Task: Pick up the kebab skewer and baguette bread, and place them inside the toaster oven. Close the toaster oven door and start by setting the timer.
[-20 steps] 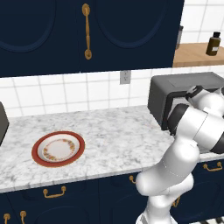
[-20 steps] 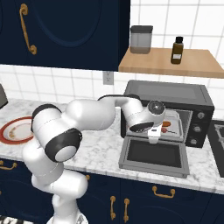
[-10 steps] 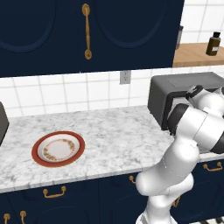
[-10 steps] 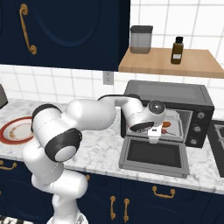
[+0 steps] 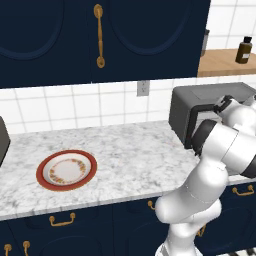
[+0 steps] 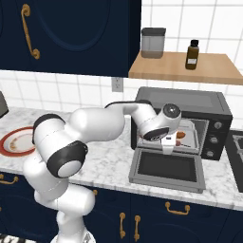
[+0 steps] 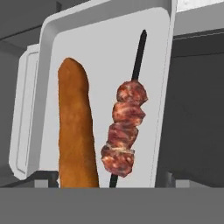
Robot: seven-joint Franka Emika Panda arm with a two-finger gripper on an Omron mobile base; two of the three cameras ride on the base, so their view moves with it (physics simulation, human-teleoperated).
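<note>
The toaster oven [image 6: 214,112] stands on the counter at the right, also seen as the toaster oven [image 5: 200,100] behind my arm. Its door [image 6: 166,167] lies dropped open and flat. My gripper [image 6: 168,148] hangs just in front of the oven mouth, above the door's hinge edge. It is open, with no fingertip closing in at the middle of the hand view. Inside, on a light grey tray [image 7: 105,48], the baguette bread [image 7: 76,131] lies beside the kebab skewer [image 7: 124,131], apart from each other. The skewer's meat [image 6: 179,137] shows through the opening.
A red-rimmed plate [image 5: 66,170] sits on the marble counter to the left, seen also as the plate [image 6: 14,141]. A wooden shelf [image 6: 209,71] above the oven carries a brown bottle [image 6: 191,54] and a grey jar [image 6: 153,42]. Dark cabinets hang overhead.
The hand has stayed at the oven mouth. Food, tray and door lie as before.
</note>
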